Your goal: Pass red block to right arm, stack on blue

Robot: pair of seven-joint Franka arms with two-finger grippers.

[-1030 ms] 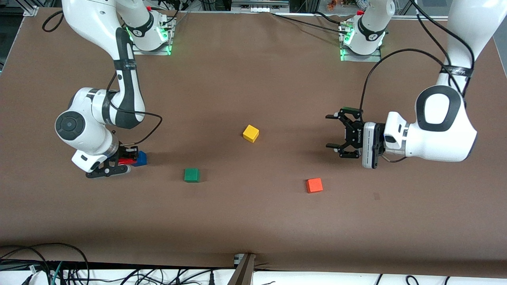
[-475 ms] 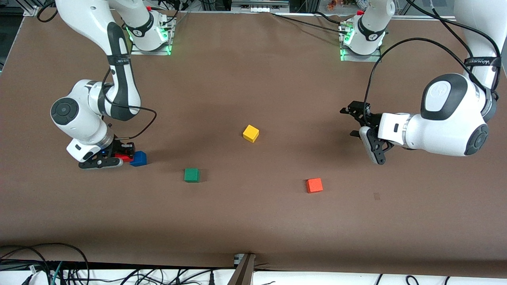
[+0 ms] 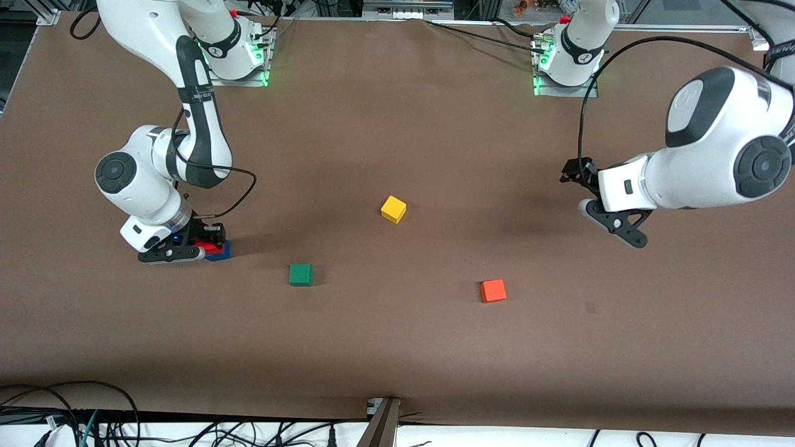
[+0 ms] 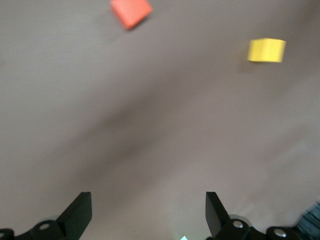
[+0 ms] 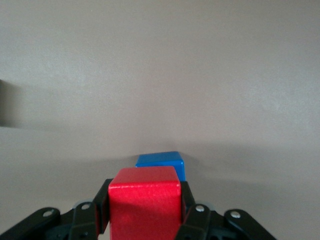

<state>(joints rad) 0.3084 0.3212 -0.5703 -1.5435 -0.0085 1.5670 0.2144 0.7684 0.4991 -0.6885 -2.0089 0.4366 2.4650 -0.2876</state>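
My right gripper (image 3: 204, 246) is shut on the red block (image 3: 210, 248), low over the table at the right arm's end. The wrist view shows the red block (image 5: 145, 202) pinched between the black fingers (image 5: 102, 205) of the right gripper (image 5: 145, 212). The blue cube (image 3: 222, 252) sits right beside and partly under the red block; only its top edge (image 5: 161, 161) peeks past it. Whether the two touch I cannot tell. My left gripper (image 3: 584, 194) hangs open and empty above the table at the left arm's end, its jaws wide apart (image 4: 147, 212).
A green cube (image 3: 300, 274) lies nearer the front camera than the blue one. A yellow cube (image 3: 393, 209) sits mid-table. An orange cube (image 3: 493, 290) lies toward the left arm's end. The left wrist view shows the orange cube (image 4: 131, 12) and yellow cube (image 4: 266, 50).
The right gripper has shifted with the red block toward the blue cube and now partly covers it. The left arm has drawn back toward its own end and turned its gripper.
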